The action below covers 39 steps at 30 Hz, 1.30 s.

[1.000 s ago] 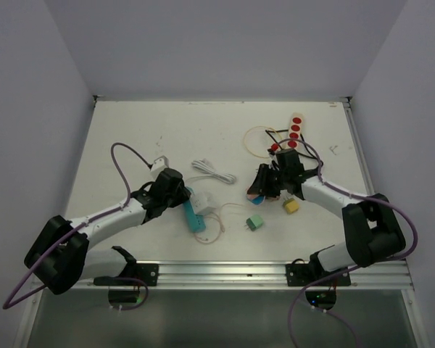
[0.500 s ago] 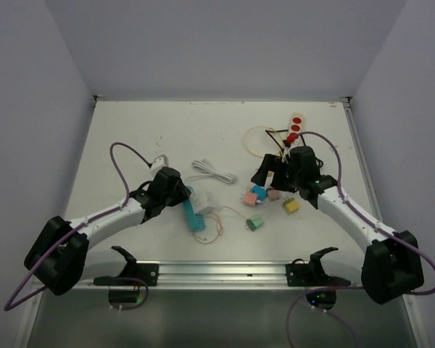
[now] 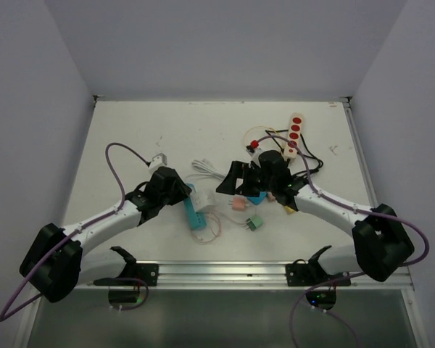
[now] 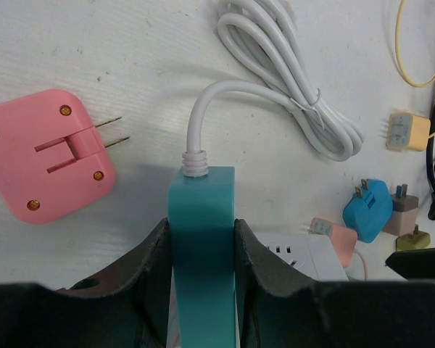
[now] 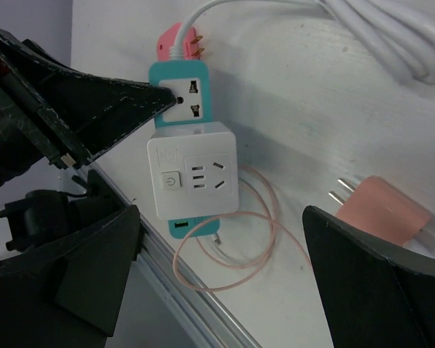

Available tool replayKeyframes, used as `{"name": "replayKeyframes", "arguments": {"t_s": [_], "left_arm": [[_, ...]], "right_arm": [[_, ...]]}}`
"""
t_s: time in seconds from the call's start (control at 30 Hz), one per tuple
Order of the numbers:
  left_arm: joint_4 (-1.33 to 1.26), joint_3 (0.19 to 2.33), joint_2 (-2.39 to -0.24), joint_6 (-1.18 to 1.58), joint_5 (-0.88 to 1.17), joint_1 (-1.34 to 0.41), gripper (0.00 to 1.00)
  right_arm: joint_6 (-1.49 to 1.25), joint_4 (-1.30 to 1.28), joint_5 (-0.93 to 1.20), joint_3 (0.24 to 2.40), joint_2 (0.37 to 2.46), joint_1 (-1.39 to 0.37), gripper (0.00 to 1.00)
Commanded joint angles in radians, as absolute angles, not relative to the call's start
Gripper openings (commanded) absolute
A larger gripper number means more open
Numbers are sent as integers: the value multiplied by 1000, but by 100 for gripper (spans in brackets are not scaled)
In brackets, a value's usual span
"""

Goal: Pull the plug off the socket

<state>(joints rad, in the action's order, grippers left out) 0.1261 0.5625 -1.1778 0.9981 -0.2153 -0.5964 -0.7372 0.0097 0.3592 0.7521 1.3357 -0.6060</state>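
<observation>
The socket is a teal power strip (image 4: 201, 210) lying on the table, with a white cord coming out of its end. My left gripper (image 4: 201, 250) is shut on its sides. The plug is a white square adapter (image 5: 192, 176) seated on the strip (image 5: 177, 93), seen in the top view (image 3: 205, 201) just right of the left gripper (image 3: 181, 197). My right gripper (image 5: 221, 283) is open and hovers over the table beside the adapter with nothing between its fingers; from above it (image 3: 230, 187) is right of the strip (image 3: 196, 215).
A thin pink cable loop (image 5: 235, 246) lies by the strip near the metal front rail. Loose plugs lie around: pink (image 4: 47, 163), pink (image 5: 384, 210), blue (image 4: 367, 210), yellow (image 4: 408, 130), green (image 3: 255, 223). A coiled white cord (image 4: 304, 109) and a red-button strip (image 3: 294, 133) sit further back.
My right gripper has opened and swung left, from the pile of loose plugs to the teal strip. The left gripper still holds the strip in place.
</observation>
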Motion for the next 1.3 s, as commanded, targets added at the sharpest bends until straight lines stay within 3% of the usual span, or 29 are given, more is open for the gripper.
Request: {"name": "replayKeyframes", "arguments": {"t_s": [0.0, 0.57, 0.67, 0.77, 0.87, 0.9, 0.97, 1.0, 1.03, 1.1, 1.27], "left_arm": [[37, 581, -1150, 988, -206, -591, 0], [18, 574, -1109, 996, -183, -589, 0], [17, 569, -1104, 999, -176, -591, 0], [-21, 557, -1104, 1000, -167, -591, 0], [-38, 546, -1106, 1002, -156, -589, 0], [-43, 543, -1106, 1005, -156, -591, 0], [-49, 538, -1106, 1008, -150, -591, 0], [-48, 540, -1106, 1011, -150, -591, 0], [-46, 538, -1106, 1015, -152, -591, 0], [-46, 535, -1106, 1023, -150, -589, 16], [-54, 529, -1117, 1040, -132, -586, 60]], "right_arm": [[-798, 123, 382, 822, 1380, -653, 99], [-801, 143, 362, 870, 1562, -773, 99], [-807, 161, 373, 871, 1574, -778, 95], [-810, 175, 388, 877, 1578, -781, 83], [-808, 183, 402, 884, 1582, -784, 65], [-805, 184, 405, 882, 1580, -784, 51], [-804, 198, 411, 876, 1575, -785, 35], [-804, 199, 413, 870, 1568, -785, 19], [-801, 204, 414, 868, 1566, -785, 12], [-795, 206, 417, 861, 1560, -785, 0], [-770, 222, 425, 847, 1546, -787, 0]]}}
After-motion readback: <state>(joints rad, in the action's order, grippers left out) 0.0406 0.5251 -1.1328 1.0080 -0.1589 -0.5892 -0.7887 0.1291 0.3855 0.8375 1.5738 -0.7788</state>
